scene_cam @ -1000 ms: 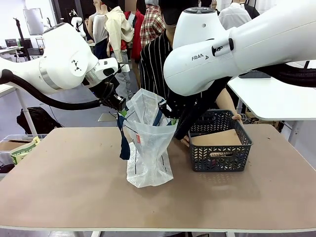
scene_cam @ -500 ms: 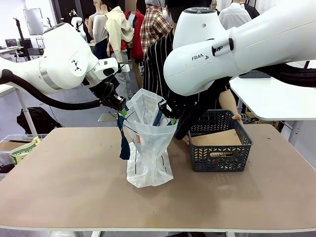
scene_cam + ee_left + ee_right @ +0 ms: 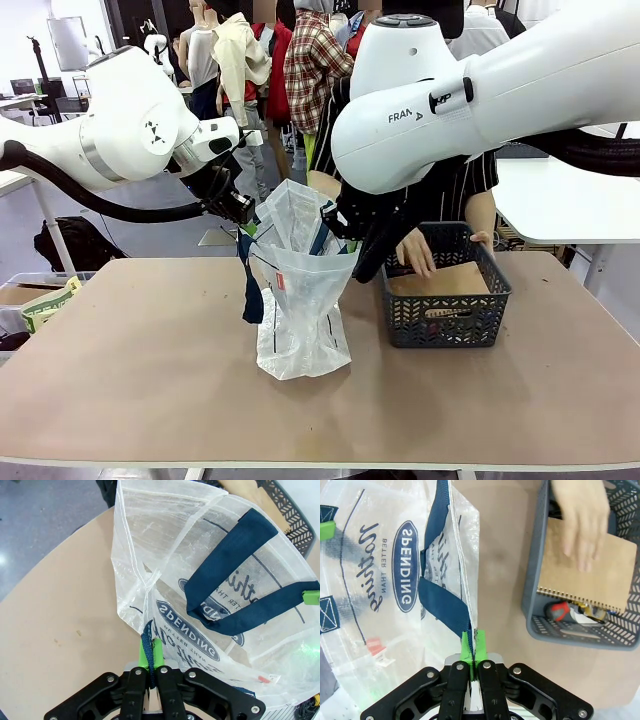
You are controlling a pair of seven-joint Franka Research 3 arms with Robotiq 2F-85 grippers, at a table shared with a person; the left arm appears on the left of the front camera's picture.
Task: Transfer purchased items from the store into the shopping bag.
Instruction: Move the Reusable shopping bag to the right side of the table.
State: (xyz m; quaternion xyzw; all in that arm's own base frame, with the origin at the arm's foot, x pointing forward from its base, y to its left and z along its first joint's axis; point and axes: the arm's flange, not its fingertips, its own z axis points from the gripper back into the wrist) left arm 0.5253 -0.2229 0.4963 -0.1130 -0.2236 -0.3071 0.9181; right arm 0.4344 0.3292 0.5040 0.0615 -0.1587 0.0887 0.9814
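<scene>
The shopping bag (image 3: 300, 300), translucent white with dark blue handles, stands on the table, held open from both sides. My left gripper (image 3: 240, 212) is shut on its left rim, and the left wrist view shows the green pads (image 3: 147, 655) pinching plastic and a blue handle strip of the shopping bag (image 3: 210, 580). My right gripper (image 3: 335, 222) is shut on the right rim, its pads (image 3: 466, 645) clamped on the shopping bag (image 3: 395, 570). To the right sits the store (image 3: 445, 325), a dark mesh basket. A person's hand (image 3: 415, 250) reaches into it.
Inside the store (image 3: 535, 580) lies a brown spiral notebook (image 3: 590, 575) under the person's hand (image 3: 580, 520). Small red, black and yellow purchased items (image 3: 562, 611) lie beside it. My large white right arm (image 3: 480, 90) hangs over the basket. Bare tabletop (image 3: 140, 360) spreads in front.
The person has stepped to the right and lowered a hand into the basket onto the notebook. Both grippers and the bag have stayed still.
</scene>
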